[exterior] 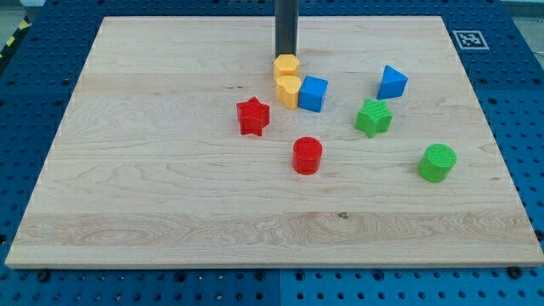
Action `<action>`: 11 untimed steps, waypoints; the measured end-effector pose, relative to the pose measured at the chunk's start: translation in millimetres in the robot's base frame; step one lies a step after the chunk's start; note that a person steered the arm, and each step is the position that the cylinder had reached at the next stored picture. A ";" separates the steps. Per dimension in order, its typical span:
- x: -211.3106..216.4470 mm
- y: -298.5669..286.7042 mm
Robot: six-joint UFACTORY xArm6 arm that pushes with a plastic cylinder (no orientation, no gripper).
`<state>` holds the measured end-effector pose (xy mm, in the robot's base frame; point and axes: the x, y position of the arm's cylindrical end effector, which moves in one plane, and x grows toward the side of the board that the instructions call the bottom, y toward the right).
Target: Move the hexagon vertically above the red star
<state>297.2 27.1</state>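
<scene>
A yellow hexagon (286, 65) lies near the board's top middle. My tip (286, 55) sits right behind it, at its upper edge, seeming to touch it. A yellow heart-like block (288, 90) lies just below the hexagon, touching it. A red star (252, 116) lies below and to the left of both, apart from them. A blue cube (313, 93) touches the right side of the lower yellow block.
A red cylinder (307, 155) sits below the middle. A green star (373, 117) and a blue triangle (392, 82) are to the right, a green cylinder (437, 162) at lower right. The wooden board (127, 187) rests on a blue perforated table.
</scene>
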 end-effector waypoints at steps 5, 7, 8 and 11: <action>28.6 29.1; 28.1 2.9; 28.1 -14.8; 64.5 17.1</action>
